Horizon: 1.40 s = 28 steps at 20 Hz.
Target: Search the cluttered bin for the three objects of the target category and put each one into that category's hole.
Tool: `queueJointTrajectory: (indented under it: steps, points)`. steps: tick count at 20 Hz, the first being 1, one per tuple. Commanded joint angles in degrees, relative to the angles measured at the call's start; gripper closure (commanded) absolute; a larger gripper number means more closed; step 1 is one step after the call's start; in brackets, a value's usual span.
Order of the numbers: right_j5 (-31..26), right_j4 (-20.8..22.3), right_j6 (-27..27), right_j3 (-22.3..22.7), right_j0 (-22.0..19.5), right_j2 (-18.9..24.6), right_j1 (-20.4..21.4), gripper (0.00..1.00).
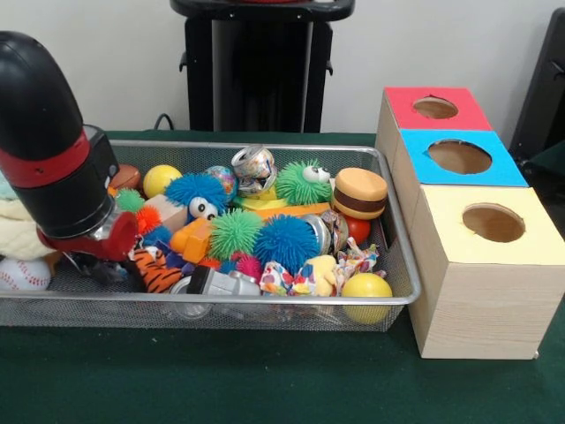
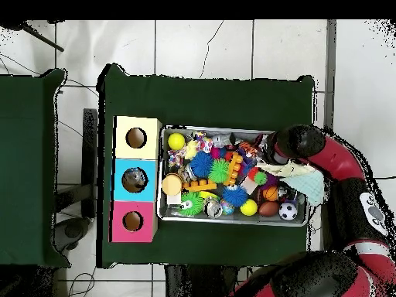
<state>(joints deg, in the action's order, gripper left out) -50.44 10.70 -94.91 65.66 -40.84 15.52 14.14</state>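
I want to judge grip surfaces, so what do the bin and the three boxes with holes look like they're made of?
The bin looks like silver metal wire mesh with a smooth rim; the fine see-through grid suggests it. The boxes look like pale wood or wood-grain board, judging by the streaked side faces, with matte red, blue and yellow tops, possibly paper or paint.

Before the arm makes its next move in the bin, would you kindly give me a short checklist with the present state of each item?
1. Gripper down among the toys at the bin's end farthest from the boxes: ok.
2. Gripper holding a toy: cannot tell.
3. Red box's hole unobstructed: ok.
4. Blue box's hole unobstructed: ok.
5. Yellow box's hole unobstructed: ok.
6. Toys all inside the bin: ok.
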Motion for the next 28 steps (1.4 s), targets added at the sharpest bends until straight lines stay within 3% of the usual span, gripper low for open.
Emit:
queueJointTrajectory:
  steps: [1, 16, 22, 28]
  points:
    - [-11.5, 4.3, 10.4, 4.3, 2.4, 1.7, -4.1, 0.0]
    - [-11.7, 8.9, 12.1, -3.1, 5.1, 0.7, -8.7, 0.0]
    - [-9.2, 12.9, 13.5, -3.7, 6.6, -0.2, -7.0, 0.0]
    - [-15.1, 18.5, 12.0, -6.5, 12.6, -5.4, -4.6, 0.0]
